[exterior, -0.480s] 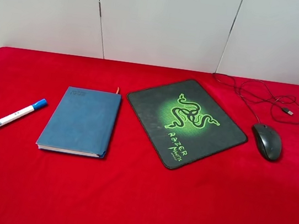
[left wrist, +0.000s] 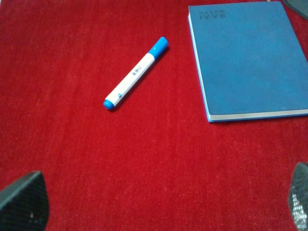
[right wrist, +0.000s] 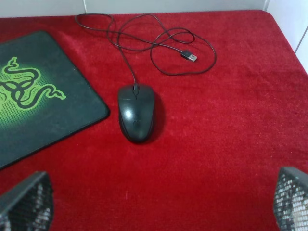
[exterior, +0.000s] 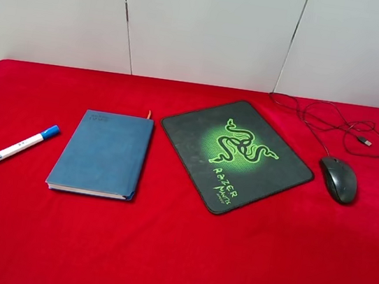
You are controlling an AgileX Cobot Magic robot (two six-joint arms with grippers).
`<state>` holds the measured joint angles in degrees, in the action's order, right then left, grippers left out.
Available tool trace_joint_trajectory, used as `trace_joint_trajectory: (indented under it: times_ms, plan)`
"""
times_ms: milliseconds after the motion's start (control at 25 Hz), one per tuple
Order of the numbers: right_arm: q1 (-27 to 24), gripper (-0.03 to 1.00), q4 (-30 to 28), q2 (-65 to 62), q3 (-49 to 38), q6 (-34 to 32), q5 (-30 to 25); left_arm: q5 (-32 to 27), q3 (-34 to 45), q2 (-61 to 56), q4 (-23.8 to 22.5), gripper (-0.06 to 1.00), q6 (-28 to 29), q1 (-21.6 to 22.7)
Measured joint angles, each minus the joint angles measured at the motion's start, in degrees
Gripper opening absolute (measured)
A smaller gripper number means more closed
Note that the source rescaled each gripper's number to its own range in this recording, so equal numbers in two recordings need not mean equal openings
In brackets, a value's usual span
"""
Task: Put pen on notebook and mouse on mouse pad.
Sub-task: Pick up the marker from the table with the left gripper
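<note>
Two wide, empty claws: your left claw (left wrist: pixel 161 199) faces the pen (left wrist: pixel 136 73) near the notebook (left wrist: pixel 245 57), your right claw (right wrist: pixel 160 199) the mouse (right wrist: pixel 136 111) beside the pad (right wrist: pixel 57 120), one pickup each.

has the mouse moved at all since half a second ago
No. The mouse lies in the same spot on the red cloth, just right of the mouse pad and apart from it, exactly as in the earlier overhead picture.
</note>
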<state>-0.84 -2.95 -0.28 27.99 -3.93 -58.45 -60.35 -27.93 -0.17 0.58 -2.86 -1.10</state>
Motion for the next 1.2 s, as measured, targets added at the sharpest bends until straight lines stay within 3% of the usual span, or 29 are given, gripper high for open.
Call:
trace_joint_trajectory:
  times_ms: [520, 760, 1200]
  plan:
    - [0.0, 1.0, 0.0, 0.0, 0.0, 0.0, 0.0, 0.0, 0.0, 0.0, 0.0, 1.0, 0.0, 0.0]
    - [0.0, 1.0, 0.0, 0.0, 0.0, 0.0, 0.0, -1.2, -3.7, 1.0, -1.1, 1.0, 0.0, 0.0]
    - [0.0, 1.0, 0.0, 0.0, 0.0, 0.0, 0.0, -5.2, -16.2, 21.5, -1.2, 1.0, 0.0, 0.0]
